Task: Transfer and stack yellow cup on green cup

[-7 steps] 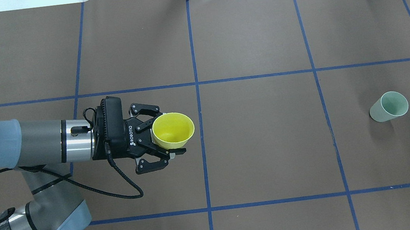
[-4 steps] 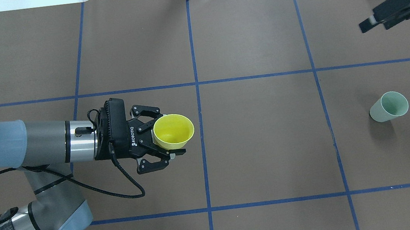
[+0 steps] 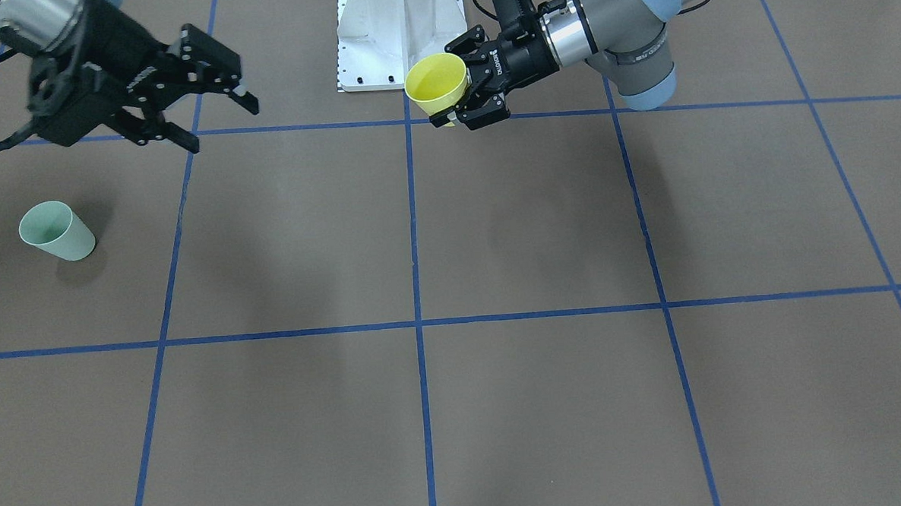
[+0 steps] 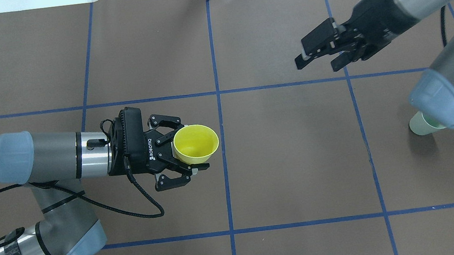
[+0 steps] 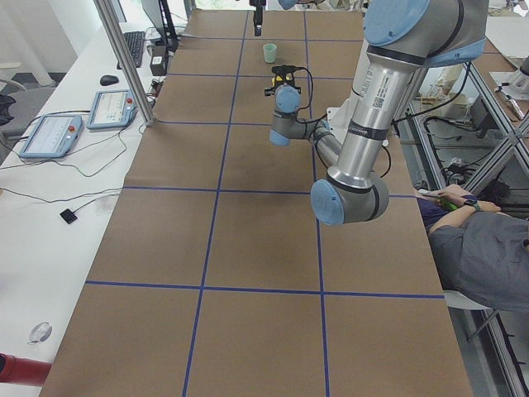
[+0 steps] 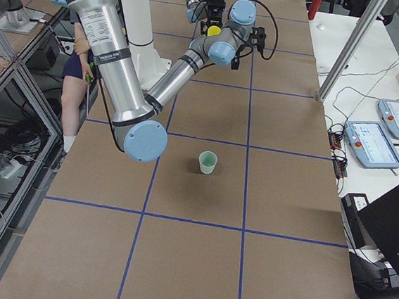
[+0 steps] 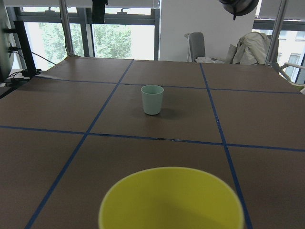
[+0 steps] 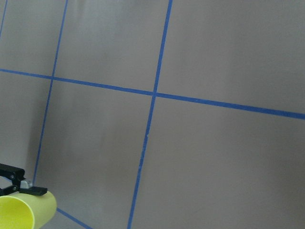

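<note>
— Where is the yellow cup?

— In the left gripper, held up off the brown table, just on the 9 o'clock side of the centre tape line in the overhead view. The fingers press its wall from about 12 and 6 o'clock. The far fingertip sits mostly behind the rim, so only the near fingertip shows plainly.

— And its base?

— Hidden. The left wrist camera cuts the cup off just below the rim.

— The green cup?

— Upright on the table, well apart at 3 o'clock from the yellow one. Overhead, the right arm's blue elbow cap covers part of it, mostly the mouth, and much of the wall still shows. The front view shows it whole.

— The right gripper?

— Jaws spread wide with nothing between them, at 2 o'clock from the yellow cup overhead. Its own camera catches the table, and part of the yellow cup with the left gripper's black fingers at 7 o'clock.
</note>
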### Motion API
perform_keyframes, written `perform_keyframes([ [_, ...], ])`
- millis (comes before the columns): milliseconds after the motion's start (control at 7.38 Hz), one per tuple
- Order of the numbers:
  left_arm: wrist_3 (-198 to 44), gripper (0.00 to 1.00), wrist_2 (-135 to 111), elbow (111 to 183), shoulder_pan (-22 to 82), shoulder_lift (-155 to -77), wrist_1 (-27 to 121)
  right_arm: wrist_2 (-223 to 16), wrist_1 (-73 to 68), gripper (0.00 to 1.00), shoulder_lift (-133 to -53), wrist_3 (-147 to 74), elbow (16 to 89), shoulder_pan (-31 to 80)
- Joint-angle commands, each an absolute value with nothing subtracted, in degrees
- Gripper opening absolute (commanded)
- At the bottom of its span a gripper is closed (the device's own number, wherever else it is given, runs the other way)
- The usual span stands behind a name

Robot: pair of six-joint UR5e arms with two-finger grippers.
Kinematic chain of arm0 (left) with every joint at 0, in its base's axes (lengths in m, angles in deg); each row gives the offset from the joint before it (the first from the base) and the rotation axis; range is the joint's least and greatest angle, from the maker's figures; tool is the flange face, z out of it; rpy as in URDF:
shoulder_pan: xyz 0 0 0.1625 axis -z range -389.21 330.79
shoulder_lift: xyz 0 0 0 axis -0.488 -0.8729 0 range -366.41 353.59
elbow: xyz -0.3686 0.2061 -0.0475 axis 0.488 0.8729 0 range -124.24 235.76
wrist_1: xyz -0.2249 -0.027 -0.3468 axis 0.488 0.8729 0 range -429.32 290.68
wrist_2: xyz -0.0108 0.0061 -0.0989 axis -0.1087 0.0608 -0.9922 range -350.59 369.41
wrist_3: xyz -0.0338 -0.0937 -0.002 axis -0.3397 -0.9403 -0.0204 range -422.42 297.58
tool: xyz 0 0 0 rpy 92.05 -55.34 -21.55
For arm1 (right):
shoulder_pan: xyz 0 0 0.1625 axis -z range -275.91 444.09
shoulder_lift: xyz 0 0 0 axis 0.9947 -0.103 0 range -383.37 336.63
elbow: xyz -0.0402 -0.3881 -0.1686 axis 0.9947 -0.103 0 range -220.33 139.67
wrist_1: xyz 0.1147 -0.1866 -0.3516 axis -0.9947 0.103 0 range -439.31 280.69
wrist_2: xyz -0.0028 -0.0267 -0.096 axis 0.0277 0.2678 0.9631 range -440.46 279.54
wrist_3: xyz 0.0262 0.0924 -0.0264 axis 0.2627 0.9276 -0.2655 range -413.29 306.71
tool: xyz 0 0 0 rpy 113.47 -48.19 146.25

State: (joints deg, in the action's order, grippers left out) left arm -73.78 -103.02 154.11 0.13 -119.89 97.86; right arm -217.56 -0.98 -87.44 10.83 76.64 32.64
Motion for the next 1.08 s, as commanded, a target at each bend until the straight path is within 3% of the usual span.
perform_keyframes([
  [0, -73.76, 0.00, -103.00, 154.19, 0.15, -119.97, 97.93, -210.10, 2.31, 1.00, -82.45, 17.55, 77.27, 41.35],
  [407, -74.02, 0.00, -101.33, 154.20, 0.06, -120.05, 98.02, -209.75, 16.82, 1.00, -71.37, 20.10, 76.22, 46.45],
  [949, -74.11, 0.00, -101.33, 154.63, 0.06, -120.05, 98.02, -205.62, 16.93, 1.00, -69.15, 22.12, 72.44, 49.98],
])
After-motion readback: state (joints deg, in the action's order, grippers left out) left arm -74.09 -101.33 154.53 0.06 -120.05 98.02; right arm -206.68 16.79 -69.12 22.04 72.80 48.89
